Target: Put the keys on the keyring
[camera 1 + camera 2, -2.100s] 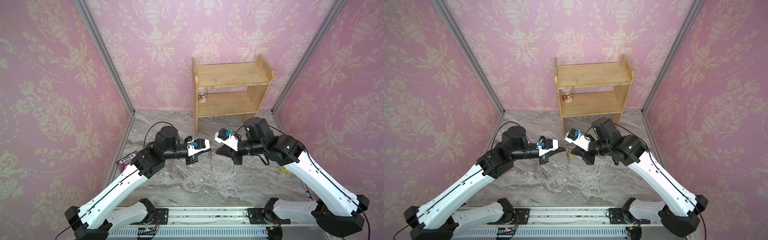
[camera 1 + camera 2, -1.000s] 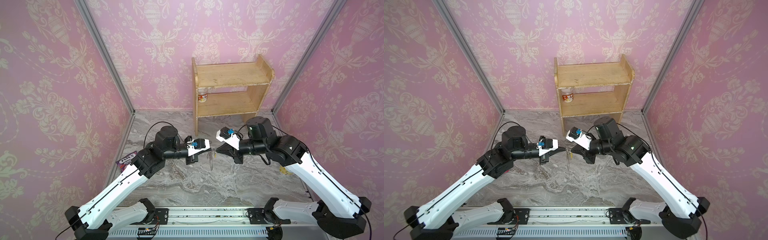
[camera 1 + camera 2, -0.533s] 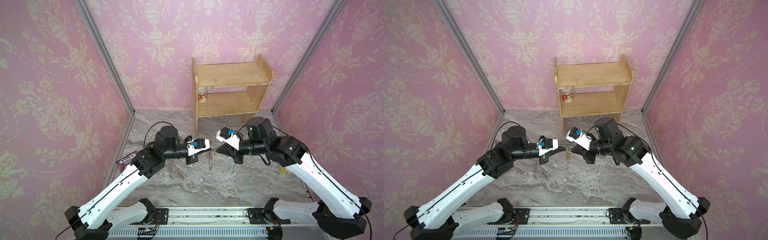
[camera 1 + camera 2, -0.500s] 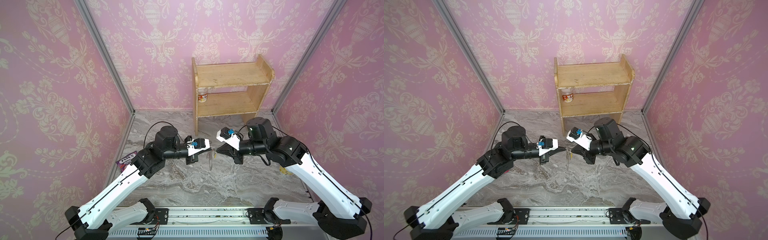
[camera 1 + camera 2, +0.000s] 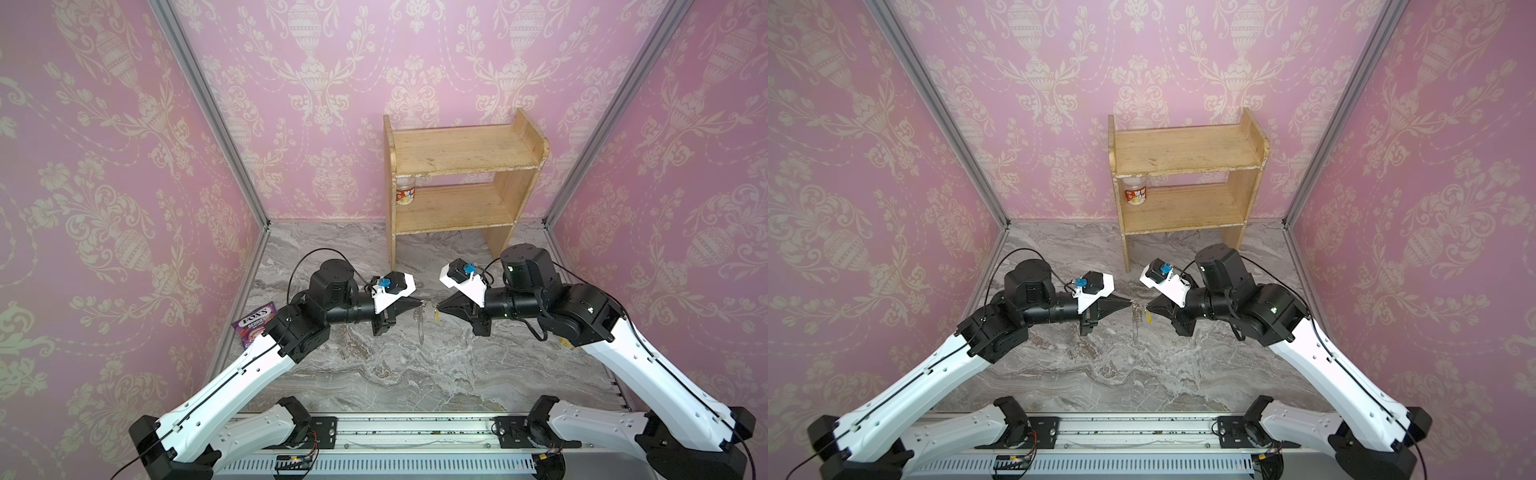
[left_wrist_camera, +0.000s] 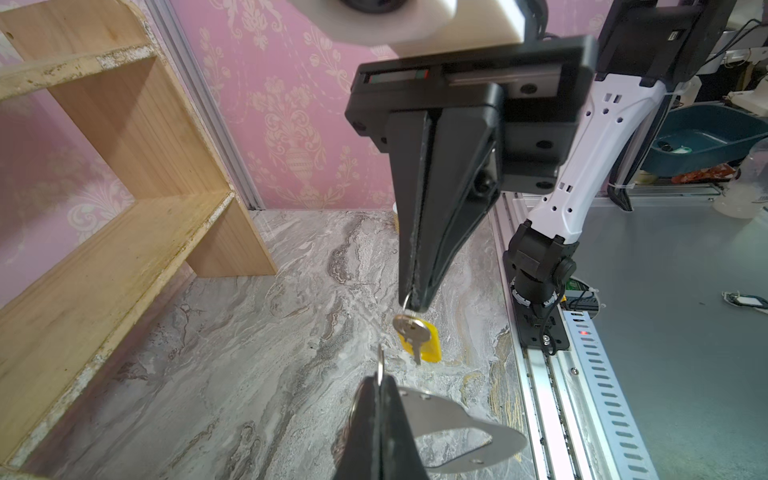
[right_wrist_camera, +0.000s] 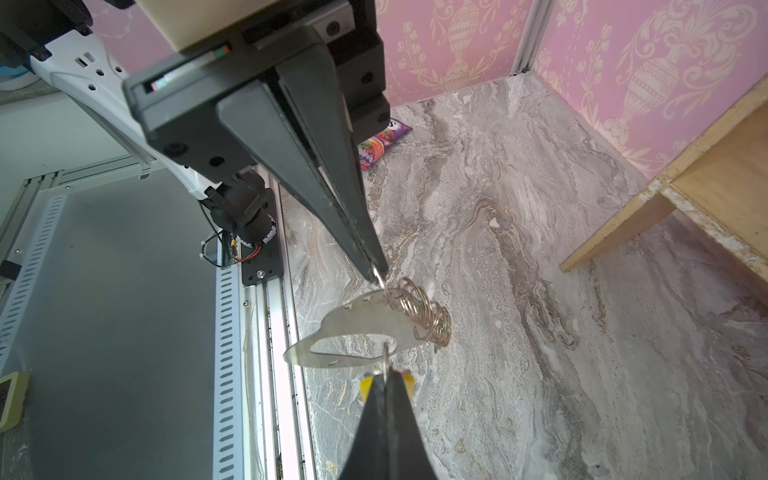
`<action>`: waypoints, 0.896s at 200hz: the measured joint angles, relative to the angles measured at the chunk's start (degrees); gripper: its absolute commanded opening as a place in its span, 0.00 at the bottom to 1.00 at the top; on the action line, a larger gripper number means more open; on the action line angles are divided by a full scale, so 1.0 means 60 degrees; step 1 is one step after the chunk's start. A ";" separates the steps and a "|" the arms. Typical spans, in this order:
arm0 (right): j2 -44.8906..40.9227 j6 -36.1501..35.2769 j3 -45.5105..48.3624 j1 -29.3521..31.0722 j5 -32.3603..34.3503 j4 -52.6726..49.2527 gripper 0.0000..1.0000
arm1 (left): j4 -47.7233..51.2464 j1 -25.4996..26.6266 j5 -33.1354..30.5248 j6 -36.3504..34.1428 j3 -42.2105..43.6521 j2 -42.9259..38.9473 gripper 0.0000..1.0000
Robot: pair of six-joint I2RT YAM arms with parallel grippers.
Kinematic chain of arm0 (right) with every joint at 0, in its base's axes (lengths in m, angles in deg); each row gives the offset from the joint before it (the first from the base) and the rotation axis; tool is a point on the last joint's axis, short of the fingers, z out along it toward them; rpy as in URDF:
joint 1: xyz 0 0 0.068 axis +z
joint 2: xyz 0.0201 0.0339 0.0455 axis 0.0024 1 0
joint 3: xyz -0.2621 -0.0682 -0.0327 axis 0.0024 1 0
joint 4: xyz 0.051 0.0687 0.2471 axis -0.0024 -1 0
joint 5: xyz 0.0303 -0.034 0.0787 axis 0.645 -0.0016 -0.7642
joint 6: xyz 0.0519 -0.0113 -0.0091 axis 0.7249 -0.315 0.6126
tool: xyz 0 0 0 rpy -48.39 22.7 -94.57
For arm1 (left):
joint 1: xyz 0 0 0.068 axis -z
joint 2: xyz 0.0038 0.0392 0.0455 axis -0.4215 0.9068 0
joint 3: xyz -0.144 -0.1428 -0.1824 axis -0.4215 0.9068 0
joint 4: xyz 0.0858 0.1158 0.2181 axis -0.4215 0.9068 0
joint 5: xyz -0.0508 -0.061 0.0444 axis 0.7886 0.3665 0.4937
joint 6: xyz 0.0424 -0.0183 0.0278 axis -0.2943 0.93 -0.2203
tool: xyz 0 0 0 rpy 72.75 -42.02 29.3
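Grey marble tabletop (image 5: 415, 374), pink damask walls (image 5: 104, 166)

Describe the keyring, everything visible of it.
The keyring is a flat, silver-grey half-oval metal plate with a large cut-out and a few small holes or rivets. A bunch of wire rings crowds one edge. It hangs in the air above the marble floor, the shut left gripper pinching one ring. The key held by the right gripper hangs close, apparently not touching it.

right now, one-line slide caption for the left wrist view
Left gripper pinching a ring of the keyring, facing the right gripper dangling the keys by their ring.
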 measured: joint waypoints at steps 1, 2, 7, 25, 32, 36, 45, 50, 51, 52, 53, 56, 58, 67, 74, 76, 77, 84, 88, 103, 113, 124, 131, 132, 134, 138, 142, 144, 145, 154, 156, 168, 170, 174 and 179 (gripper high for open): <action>-0.0004 0.0000 0.0007 0.0000 -0.0004 0.0004 0.00 | 0.0000 0.0004 0.0000 0.0015 0.0000 -0.0004 0.00; -0.0018 0.0004 0.0025 0.0000 -0.0004 0.0004 0.00 | 0.0000 0.0000 0.0004 0.0036 0.0000 -0.0004 0.00; -0.0051 -0.0015 0.0095 0.0000 -0.0022 -0.0004 0.00 | -0.0018 0.0004 0.0011 0.0124 0.0000 -0.0007 0.00; -0.0219 -0.0018 0.0364 0.0000 -0.0076 -0.0004 0.00 | -0.0036 0.0004 0.0106 0.0448 0.0000 -0.0007 0.00; -0.0251 -0.0018 0.0412 -0.0004 -0.0113 -0.0033 0.00 | -0.0058 0.0004 0.0178 0.0557 0.0004 -0.0004 0.00; -0.0259 -0.0018 0.0426 -0.0004 -0.0146 -0.0040 0.00 | -0.0076 0.0004 0.0219 0.0616 0.0004 -0.0004 0.00; -0.0259 -0.0015 0.0426 -0.0004 -0.0182 -0.0029 0.00 | -0.0120 0.0015 0.0280 0.0714 0.0004 -0.0004 0.00; -0.0259 -0.0004 0.0426 -0.0011 -0.0226 -0.0029 0.00 | -0.0131 0.0036 0.0302 0.0772 0.0007 -0.0004 0.00; -0.0259 -0.0004 0.0426 -0.0015 -0.0233 -0.0029 0.00 | -0.0131 0.0040 0.0310 0.0772 0.0007 -0.0004 0.00; -0.0259 -0.0004 0.0426 -0.0015 -0.0240 -0.0029 0.00 | -0.0135 0.0044 0.0321 0.0776 0.0007 -0.0007 0.00; -0.0259 0.0004 0.0430 -0.0015 -0.0244 -0.0025 0.00 | -0.0138 0.0047 0.0324 0.0780 0.0007 -0.0004 0.00; -0.0259 0.0011 0.0430 -0.0022 -0.0251 -0.0025 0.00 | -0.0149 0.0051 0.0342 0.0801 0.0007 -0.0004 0.00; -0.0259 0.0015 0.0430 -0.0029 -0.0262 -0.0025 0.00 | -0.0157 0.0058 0.0357 0.0812 0.0007 -0.0004 0.00; -0.0259 0.0047 0.0430 -0.0036 -0.0273 -0.0004 0.00 | -0.0182 0.0073 0.0423 0.0856 0.0015 -0.0004 0.00; -0.0259 0.0091 0.0444 -0.0051 -0.0266 0.0033 0.00 | -0.0200 0.0106 0.0430 0.0885 0.0015 -0.0004 0.00; -0.0259 0.0102 0.0455 -0.0055 -0.0266 0.0051 0.00 | -0.0208 0.0109 0.0437 0.0896 0.0015 -0.0004 0.00; -0.0259 0.0106 0.0459 -0.0058 -0.0266 0.0058 0.00 | -0.0208 0.0109 0.0437 0.0903 0.0015 -0.0004 0.00; -0.0262 0.0171 0.0484 -0.0055 -0.0251 0.0087 0.00 | -0.0219 0.0109 0.0463 0.0936 0.0015 -0.0004 0.00; -0.0262 0.0226 0.0495 -0.0055 -0.0244 0.0106 0.00 | -0.0222 0.0117 0.0466 0.0951 0.0015 -0.0004 0.00; -0.0262 0.0324 0.0517 -0.0055 -0.0244 0.0124 0.00 | -0.0237 0.0117 0.0470 0.0954 0.0018 -0.0004 0.00; -0.0262 0.0423 0.0517 -0.0058 -0.0248 0.0149 0.00 | -0.0237 0.0117 0.0466 0.0951 0.0036 -0.0007 0.00; -0.0262 0.0484 0.0517 -0.0073 -0.0262 0.0168 0.00 | -0.0244 0.0117 0.0466 0.0951 0.0080 -0.0007 0.00; -0.0262 0.0510 0.0517 -0.0073 -0.0277 0.0168 0.00 | -0.0244 0.0117 0.0466 0.0947 0.0109 -0.0007 0.00; -0.0262 0.0510 0.0517 -0.0073 -0.0280 0.0168 0.00 | -0.0240 0.0117 0.0466 0.0951 0.0113 -0.0007 0.00; -0.0262 0.0510 0.0517 -0.0073 -0.0280 0.0168 0.00 | -0.0237 0.0117 0.0466 0.0951 0.0120 -0.0007 0.00; -0.0262 0.0510 0.0517 -0.0073 -0.0288 0.0171 0.00 | -0.0229 0.0117 0.0466 0.0947 0.0131 -0.0004 0.00; -0.0262 0.0514 0.0517 -0.0073 -0.0299 0.0178 0.00 | -0.0240 0.0117 0.0466 0.0947 0.0142 -0.0004 0.00; -0.0262 0.0510 0.0517 -0.0073 -0.0313 0.0178 0.00 | -0.0237 0.0117 0.0466 0.0943 0.0149 -0.0004 0.00; -0.0262 0.0514 0.0517 -0.0073 -0.0321 0.0182 0.00 | -0.0233 0.0120 0.0466 0.0943 0.0153 -0.0004 0.00; -0.0262 0.0510 0.0517 -0.0073 -0.0350 0.0189 0.00 | -0.0233 0.0120 0.0466 0.0936 0.0168 -0.0004 0.00; -0.0262 0.0510 0.0517 -0.0073 -0.0353 0.0189 0.00 | -0.0237 0.0120 0.0466 0.0933 0.0171 -0.0004 0.00; -0.0262 0.0510 0.0514 -0.0073 -0.0426 0.0193 0.00 | -0.0237 0.0120 0.0466 0.0900 0.0175 -0.0004 0.00; -0.0262 0.0506 0.0514 -0.0073 -0.0433 0.0193 0.00 | -0.0240 0.0120 0.0466 0.0892 0.0175 -0.0004 0.00; -0.0262 0.0506 0.0514 -0.0073 -0.0463 0.0193 0.00 | -0.0248 0.0120 0.0466 0.0863 0.0175 -0.0004 0.00; -0.0262 0.0506 0.0514 -0.0073 -0.0495 0.0193 0.00 | -0.0248 0.0120 0.0466 0.0838 0.0175 -0.0004 0.00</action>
